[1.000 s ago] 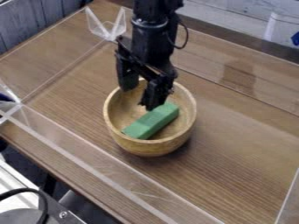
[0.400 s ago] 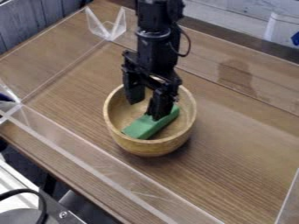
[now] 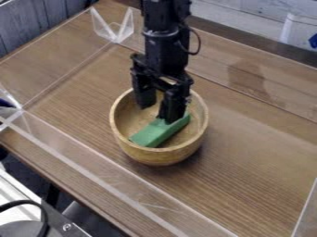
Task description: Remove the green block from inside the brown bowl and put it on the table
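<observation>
A bright green block (image 3: 158,132) lies slanted inside the light tan brown bowl (image 3: 128,141), which sits on the wood-grain table (image 3: 247,157). My black gripper (image 3: 161,104) points down into the bowl, just above the block's far end. Its jaws stand open, one finger (image 3: 146,95) to the left of the block and one over its upper end. Nothing is held. The far tip of the block is partly hidden behind the fingers.
Low clear acrylic walls (image 3: 74,176) edge the tabletop on all sides. A clear plastic piece (image 3: 114,31) stands behind the arm at the back. Bare wood lies left and right of the bowl.
The gripper has shifted slightly right and sunk a little into the bowl, closer over the block's far end. Its jaws stay open. The block and bowl have not moved.
</observation>
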Controlling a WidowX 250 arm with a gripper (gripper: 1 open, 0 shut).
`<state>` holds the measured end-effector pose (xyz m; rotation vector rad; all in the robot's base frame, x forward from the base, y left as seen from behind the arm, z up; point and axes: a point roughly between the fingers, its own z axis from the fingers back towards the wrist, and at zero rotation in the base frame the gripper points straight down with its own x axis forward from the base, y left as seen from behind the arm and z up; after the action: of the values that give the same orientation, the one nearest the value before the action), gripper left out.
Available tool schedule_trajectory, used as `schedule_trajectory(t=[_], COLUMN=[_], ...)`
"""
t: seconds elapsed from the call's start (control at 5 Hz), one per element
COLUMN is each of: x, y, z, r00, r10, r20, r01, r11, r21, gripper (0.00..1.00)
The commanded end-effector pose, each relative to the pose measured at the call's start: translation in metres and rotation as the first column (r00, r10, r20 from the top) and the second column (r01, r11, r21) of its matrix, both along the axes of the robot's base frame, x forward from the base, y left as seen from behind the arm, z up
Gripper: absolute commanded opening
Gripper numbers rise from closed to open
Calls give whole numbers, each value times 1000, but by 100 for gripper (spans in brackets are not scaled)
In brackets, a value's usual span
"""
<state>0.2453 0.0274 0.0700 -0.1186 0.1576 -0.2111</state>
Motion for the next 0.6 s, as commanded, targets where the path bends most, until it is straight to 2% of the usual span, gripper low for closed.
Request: schedule_trajectory(t=[0.0,0.4], x=[15,11], y=[2,8], z=[12,0], r00=[997,993], r10=[-45,-76], r20=[64,90], r01=[45,83], r11=[999,993], r21=[-6,-80], gripper=[100,100])
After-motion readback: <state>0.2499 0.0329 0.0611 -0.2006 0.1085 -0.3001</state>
